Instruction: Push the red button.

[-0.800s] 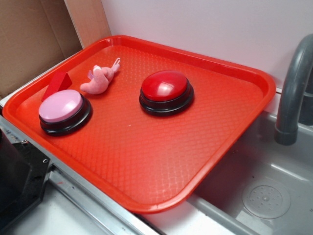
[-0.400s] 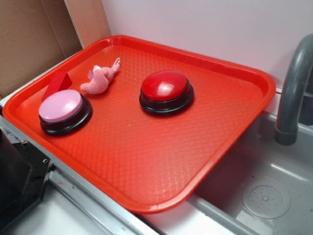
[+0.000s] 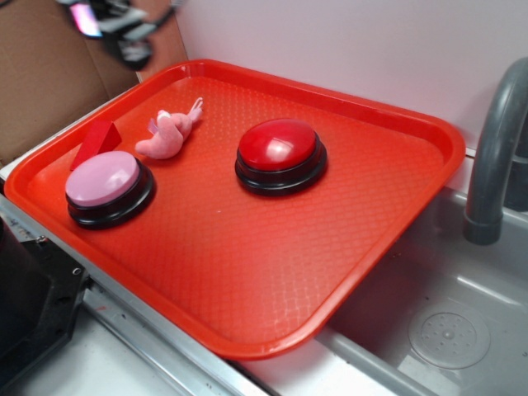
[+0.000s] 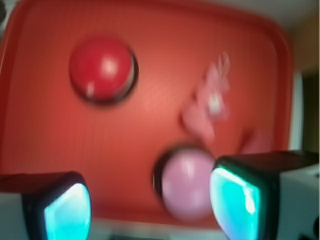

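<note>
- Exterior view: the pink button [image 3: 103, 183] sits nearest, at the front left of the red tray [image 3: 247, 272].
- A small red wedge [image 3: 96, 142] and a pink plush toy [image 3: 167, 134] lie just behind the pink button.
- The red button [image 3: 279, 153] stands near the tray's centre, untouched.
- The gripper [image 3: 111, 23] hangs blurred above the tray's far left corner, well apart from the red button.
- Wrist view: the fingers [image 4: 235, 200] are spread wide, holding nothing.

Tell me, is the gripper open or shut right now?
Open. In the wrist view the gripper shows two fingers set wide apart, nothing between them, high above the tray.
</note>
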### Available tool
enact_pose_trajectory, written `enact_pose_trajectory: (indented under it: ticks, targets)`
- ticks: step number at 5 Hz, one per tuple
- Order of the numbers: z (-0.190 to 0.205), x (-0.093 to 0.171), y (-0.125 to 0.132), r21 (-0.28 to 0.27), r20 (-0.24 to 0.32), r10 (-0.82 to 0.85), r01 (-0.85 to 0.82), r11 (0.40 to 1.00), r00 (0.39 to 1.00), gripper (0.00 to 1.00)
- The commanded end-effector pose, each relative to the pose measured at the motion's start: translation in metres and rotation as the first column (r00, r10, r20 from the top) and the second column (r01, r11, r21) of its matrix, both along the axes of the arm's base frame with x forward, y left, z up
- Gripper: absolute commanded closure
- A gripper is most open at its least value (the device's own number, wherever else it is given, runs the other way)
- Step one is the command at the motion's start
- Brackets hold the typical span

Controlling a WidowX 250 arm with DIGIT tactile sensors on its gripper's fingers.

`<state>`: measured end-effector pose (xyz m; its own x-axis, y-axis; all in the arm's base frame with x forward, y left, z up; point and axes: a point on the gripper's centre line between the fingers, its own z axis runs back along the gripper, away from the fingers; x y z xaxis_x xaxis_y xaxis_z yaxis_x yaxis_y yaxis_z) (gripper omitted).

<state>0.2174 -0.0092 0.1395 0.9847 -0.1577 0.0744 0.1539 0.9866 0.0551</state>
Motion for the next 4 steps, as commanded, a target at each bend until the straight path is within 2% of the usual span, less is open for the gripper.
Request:
enact_pose_trajectory:
  ticks: [1, 3, 4]
  targets:
    - [-0.056, 0.051, -0.009, 0.041, 0.035, -0.067, 0.066, 0.997, 0.997, 0.0]
    - [-0.074, 0.079, -0.041, -0.017, -0.007, -0.068, 0.068, 0.998, 0.998, 0.0]
    - [-0.082, 0.081, -0.045, -0.003, -0.034, -0.085, 0.085, 0.996, 0.996, 0.0]
